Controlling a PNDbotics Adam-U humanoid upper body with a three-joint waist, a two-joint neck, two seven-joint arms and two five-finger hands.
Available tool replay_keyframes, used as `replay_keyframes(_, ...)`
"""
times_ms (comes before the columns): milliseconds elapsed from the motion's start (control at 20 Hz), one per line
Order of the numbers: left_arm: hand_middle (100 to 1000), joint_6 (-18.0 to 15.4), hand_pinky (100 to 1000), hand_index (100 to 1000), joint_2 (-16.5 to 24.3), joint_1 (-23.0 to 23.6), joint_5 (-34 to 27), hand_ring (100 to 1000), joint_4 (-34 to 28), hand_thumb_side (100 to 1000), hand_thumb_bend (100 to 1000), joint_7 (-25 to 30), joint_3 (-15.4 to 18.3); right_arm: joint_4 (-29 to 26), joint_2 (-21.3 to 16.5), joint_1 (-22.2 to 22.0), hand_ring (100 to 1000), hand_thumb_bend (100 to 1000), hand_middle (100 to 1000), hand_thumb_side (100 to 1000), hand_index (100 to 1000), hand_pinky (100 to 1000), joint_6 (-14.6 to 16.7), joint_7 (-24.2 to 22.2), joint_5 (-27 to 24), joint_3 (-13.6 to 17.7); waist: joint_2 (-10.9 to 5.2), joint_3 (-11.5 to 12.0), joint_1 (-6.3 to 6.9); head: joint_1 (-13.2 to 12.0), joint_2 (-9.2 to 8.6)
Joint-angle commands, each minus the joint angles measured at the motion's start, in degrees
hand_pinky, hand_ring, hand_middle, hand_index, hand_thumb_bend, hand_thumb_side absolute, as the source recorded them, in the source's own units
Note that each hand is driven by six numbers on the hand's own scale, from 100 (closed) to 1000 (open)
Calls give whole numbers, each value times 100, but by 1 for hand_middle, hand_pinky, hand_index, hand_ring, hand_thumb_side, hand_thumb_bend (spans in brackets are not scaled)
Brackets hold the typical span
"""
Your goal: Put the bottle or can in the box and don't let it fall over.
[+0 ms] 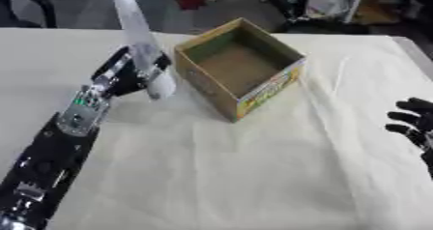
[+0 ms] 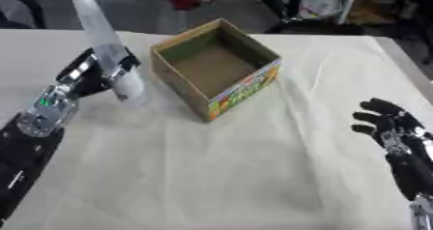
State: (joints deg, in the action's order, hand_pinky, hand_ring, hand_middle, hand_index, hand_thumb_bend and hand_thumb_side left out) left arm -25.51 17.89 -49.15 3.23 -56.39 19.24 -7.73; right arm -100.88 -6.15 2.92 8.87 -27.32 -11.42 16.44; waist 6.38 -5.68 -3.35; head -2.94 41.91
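Just beside the open cardboard box (image 1: 241, 67), the robot's left hand (image 1: 127, 72) has its fingers curled round a tall pale bottle (image 1: 139, 38), held clear of the table (image 1: 253, 176) and leaning. The box lies just beyond those fingers. Done well, the bottle should likely be righted above the opening, then lowered squarely to the floor. The right hand (image 2: 391, 127) idles, fingers spread.

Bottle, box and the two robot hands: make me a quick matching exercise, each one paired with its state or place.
Column one:
1. bottle
2. box
3. left robot hand
4. right robot hand

Column two:
A. open, empty, on the cloth
B. idle, fingers spread, at the right edge
C. tilted, held beside the box
D. curled round the bottle

Pairs: 1-C, 2-A, 3-D, 4-B
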Motion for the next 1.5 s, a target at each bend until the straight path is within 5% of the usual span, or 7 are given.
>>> replay_keyframes(50,198,-140,251,559,251,-409,-120,505,-75,672,100,-134,61,-36,-40,119,793,100,789,470,836,751,18,-121,-88,-101,-8,-163,-1,-237,-116)
replay_keyframes(300,248,-435,305,599,355,-824,151,547,217,672,100,-405,178,-43,-93,497,793,100,789,470,836,753,22,-430,-271,-442,198,-891,59,-955,-348)
replay_keyframes(550,568,-1041,645,833,309,-841,1135,813,378,562,100,-361,152,-89,-80,831,793,100,789,470,836,754,-63,-640,-457,-661,310,-1318,162,-1437,-523)
replay_keyframes(600,708,-1205,755,908,322,-827,1493,894,345,543,100,-379,161,-95,-73,855,793,100,789,470,836,754,-81,-663,-468,-679,315,-1338,178,-1466,-532)
replay_keyframes(650,802,-1337,825,967,346,-806,1969,955,285,736,100,-467,181,-101,-68,872,793,100,788,470,836,754,-98,-677,-473,-688,318,-1346,191,-1474,-538)
replay_keyframes(900,929,-1378,904,1000,370,-672,3622,1000,313,998,116,-1398,286,-120,-73,877,793,100,788,470,836,754,-137,-666,-470,-668,296,-1305,215,-1411,-580)
replay_keyframes(1500,1000,-997,949,1000,515,-629,4364,1000,683,1000,100,-759,265,-81,-95,777,793,100,788,470,835,753,-76,-661,-422,-642,279,-1138,146,-1242,-561)
